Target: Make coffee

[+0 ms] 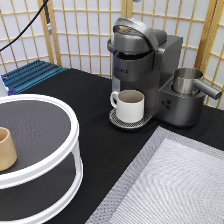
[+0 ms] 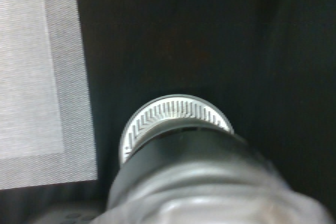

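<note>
We count one coffee machine, lid down, and one cream-white mug standing on its round drip tray, handle toward the exterior view's left. One metal pitcher sits on the machine's right side, and one tan handleless cup on the white two-tier turntable. A grey mat covers the black worktop (lower right). No coffee pod shows. The gripper is out of the exterior view, so we cannot tell how its jaws stand.
</note>
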